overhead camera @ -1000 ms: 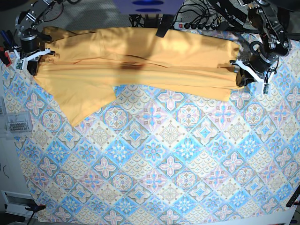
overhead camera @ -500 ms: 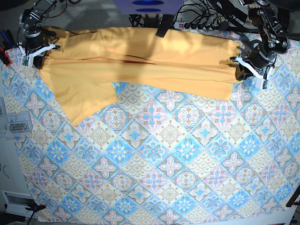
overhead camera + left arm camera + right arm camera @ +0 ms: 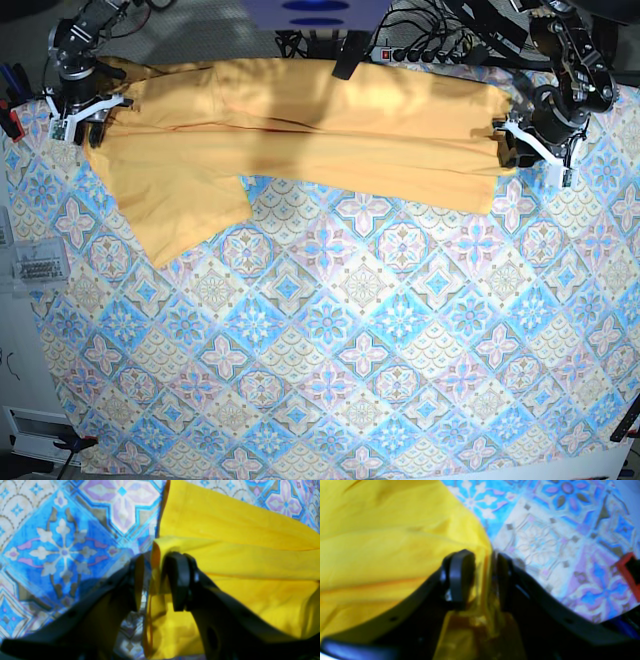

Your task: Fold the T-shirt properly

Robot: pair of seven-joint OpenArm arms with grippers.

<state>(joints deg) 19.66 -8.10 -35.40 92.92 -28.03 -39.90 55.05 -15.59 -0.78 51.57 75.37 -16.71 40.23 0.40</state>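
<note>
Both hands parted since earlier | T-shirt (image 3: 300,140) edge between (unclamped) | no writing

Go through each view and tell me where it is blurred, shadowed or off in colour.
Left wrist view: the end effector is soft and out of focus; the T-shirt looks saturated yellow. Right wrist view: blurrier overall, the end effector smeared and the patterned cloth washed out. Base view: sharp and evenly lit, the T-shirt a duller orange, with darker shading at its ends by the grippers.
</note>
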